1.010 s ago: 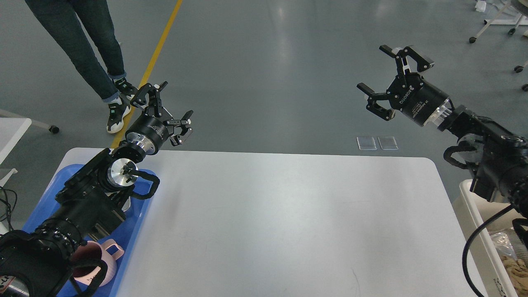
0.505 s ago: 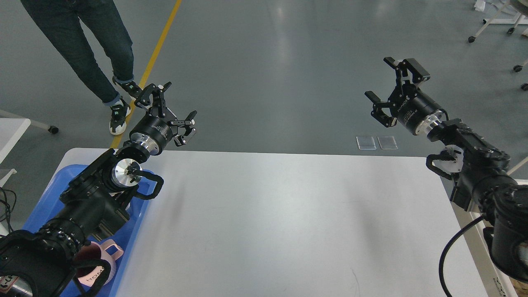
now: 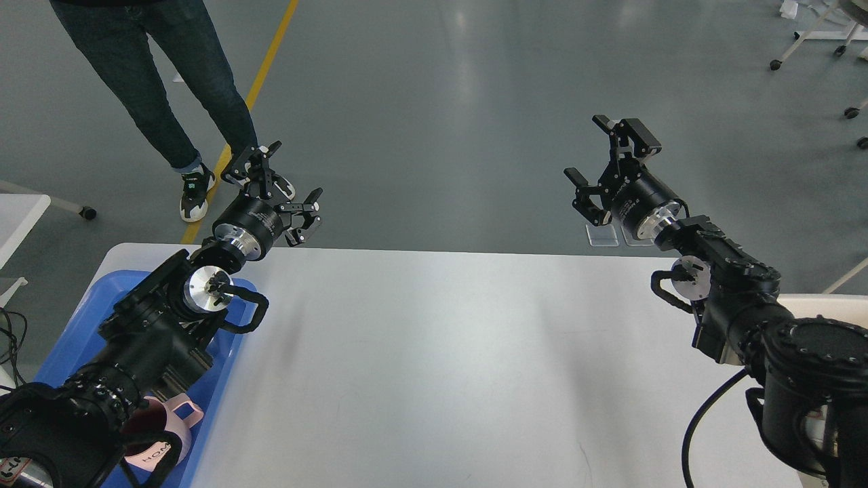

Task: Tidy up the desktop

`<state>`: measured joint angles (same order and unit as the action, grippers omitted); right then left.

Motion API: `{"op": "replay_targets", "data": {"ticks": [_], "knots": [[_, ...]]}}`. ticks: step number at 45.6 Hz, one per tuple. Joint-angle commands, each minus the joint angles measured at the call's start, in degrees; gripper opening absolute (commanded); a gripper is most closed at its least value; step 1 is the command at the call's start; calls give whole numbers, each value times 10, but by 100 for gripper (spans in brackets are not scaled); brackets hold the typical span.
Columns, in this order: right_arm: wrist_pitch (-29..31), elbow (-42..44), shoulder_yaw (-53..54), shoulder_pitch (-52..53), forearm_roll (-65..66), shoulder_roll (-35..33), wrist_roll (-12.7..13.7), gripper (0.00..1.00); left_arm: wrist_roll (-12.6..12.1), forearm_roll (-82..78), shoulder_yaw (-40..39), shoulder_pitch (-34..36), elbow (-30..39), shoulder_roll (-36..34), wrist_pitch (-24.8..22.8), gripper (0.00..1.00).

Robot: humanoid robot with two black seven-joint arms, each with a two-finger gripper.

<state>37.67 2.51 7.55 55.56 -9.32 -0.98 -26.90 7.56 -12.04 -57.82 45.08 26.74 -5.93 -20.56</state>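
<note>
The desk (image 3: 461, 366) lies bare across its middle. Left end effector (image 3: 279, 181) and right end effector (image 3: 605, 157) hover released past its far edge. The pink mug (image 3: 159, 440), seemingly in the blue tray (image 3: 74, 325) at the left edge, could tip if the left arm drops.

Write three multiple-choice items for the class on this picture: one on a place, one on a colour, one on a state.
1. Where does the blue tray lie on the desktop?
A. left end
B. middle
C. right end

2. What colour is the mug in the tray?
A. green
B. pink
C. yellow

3. How do the fingers of the right tool stand?
A. clamped on a cup
B. spread, holding nothing
C. pressed flat on the desktop

Key: 1 A, the tray sits under the left arm at the left end. 2 B, its handle and body are pink. 3 B, the gap between the fingers shows only floor.
</note>
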Motion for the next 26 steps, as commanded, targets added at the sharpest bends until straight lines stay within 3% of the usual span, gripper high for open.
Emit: {"op": "replay_targets", "data": {"ticks": [1,9,26], "knots": [[-3,1,0,-13,0,3,0,100,0,0,0,-5,1,0,0,98],[-88,0,23,-32,-1,5,1,100,0,0,0,-4,0,-1,0,98],[-135,0,34,-42,-1,73,1,100,-1,1,0,-9,0,14,2,98]]}}
